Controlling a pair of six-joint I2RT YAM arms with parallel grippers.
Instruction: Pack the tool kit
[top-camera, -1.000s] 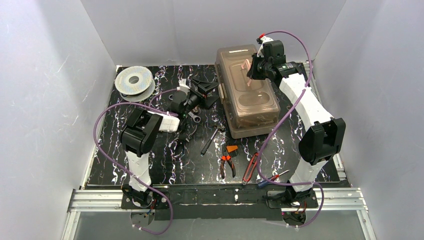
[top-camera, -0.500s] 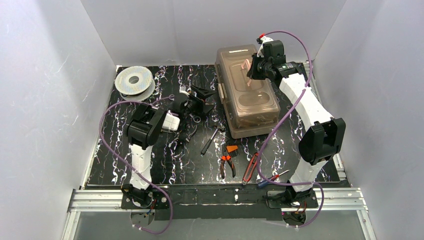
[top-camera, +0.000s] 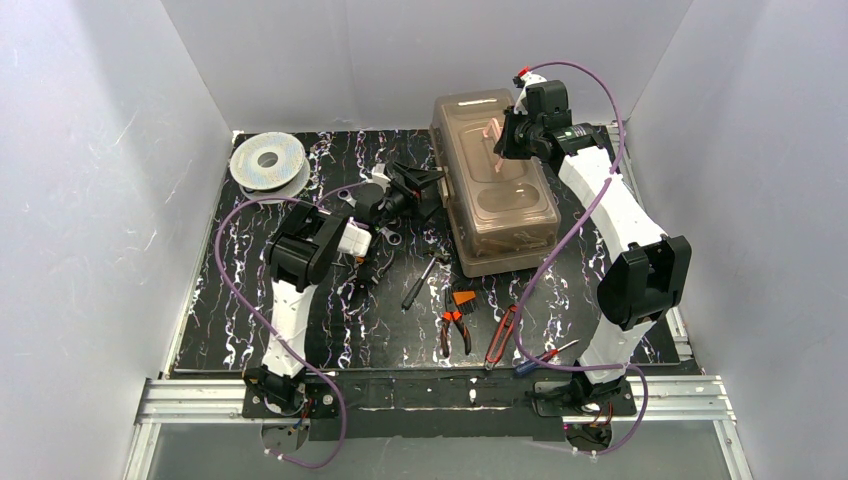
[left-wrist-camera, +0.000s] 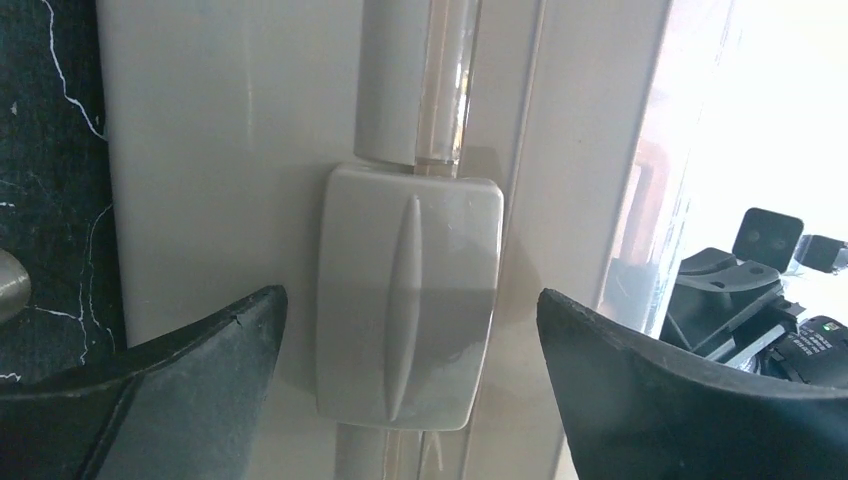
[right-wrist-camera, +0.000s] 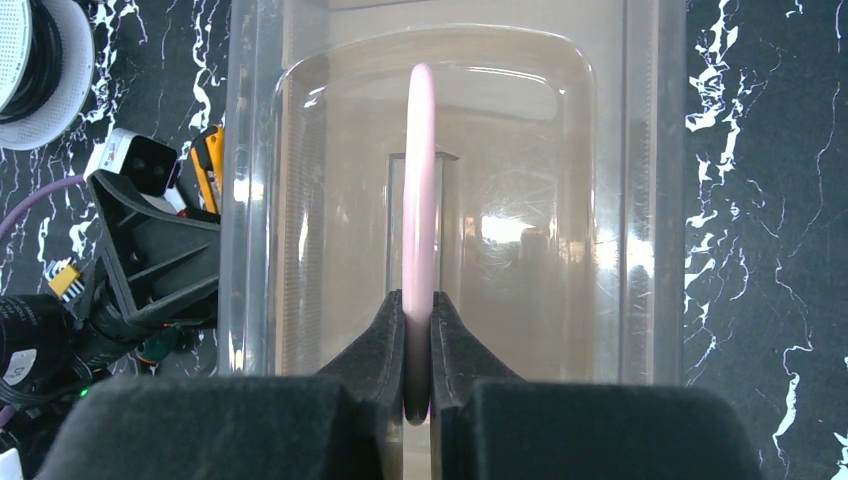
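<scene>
The tool kit (top-camera: 505, 205) is a big beige box with a smoky lid, standing shut at the back right of the mat. My right gripper (top-camera: 500, 137) (right-wrist-camera: 418, 312) is above it, shut on the upright pink handle (right-wrist-camera: 419, 170). My left gripper (top-camera: 428, 184) (left-wrist-camera: 410, 298) is against the box's left side, open. Its two dark fingers (left-wrist-camera: 190, 360) stand apart on either side of the beige latch (left-wrist-camera: 440, 250), and I cannot tell whether they touch it. The latch lies flat against the box wall.
A grey wire spool (top-camera: 268, 162) sits at the back left. Loose tools lie in front of the box: a hammer (top-camera: 418, 282), orange-handled pliers (top-camera: 455, 318), a red-handled tool (top-camera: 502, 335) and a small screwdriver (top-camera: 548, 355). White walls enclose the mat.
My left arm has moved a little, bringing its open gripper down to the box's latch. The right arm and handle have not moved.
</scene>
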